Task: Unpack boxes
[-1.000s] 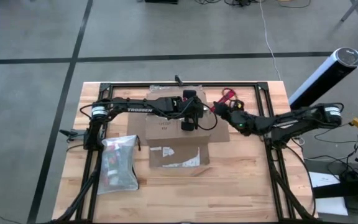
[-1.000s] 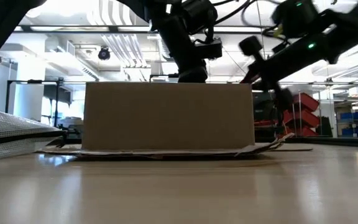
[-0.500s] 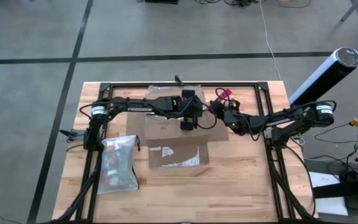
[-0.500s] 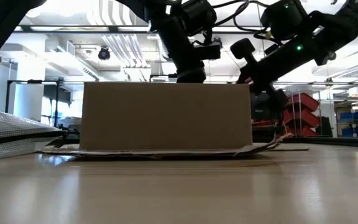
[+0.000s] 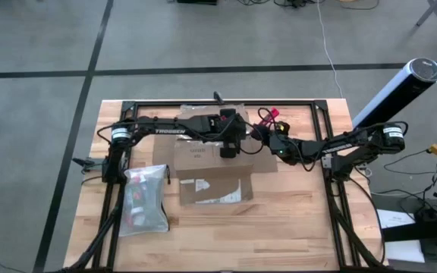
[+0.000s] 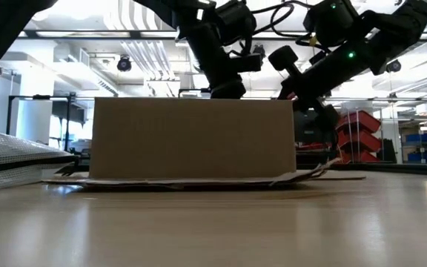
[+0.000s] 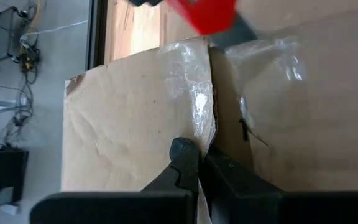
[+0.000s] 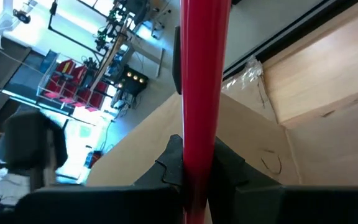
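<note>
Item: cardboard box (image 5: 211, 171), mid-tabletop (image 5: 294, 220), flaps splayed. My left pincer (image 7: 197, 163): clenched on the edge of a box flap. My right pincer (image 8: 197, 165): grasping the red knife (image 8: 202, 74) beside the box's far right corner. Zip pouch (image 5: 146, 199) lies left.

Industrial lab: concrete floor (image 5: 203, 38), red parts bins (image 6: 358, 130), ceiling ducting (image 6: 147, 52).

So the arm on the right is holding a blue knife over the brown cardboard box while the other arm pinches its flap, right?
Nearly. The knife is red, not blue: the right wrist view shows the right tool shut on the red utility knife. The rest holds: it sits over the brown corrugated cardboard box, and the left tool, shut, pinches the edge of a flap.
</note>
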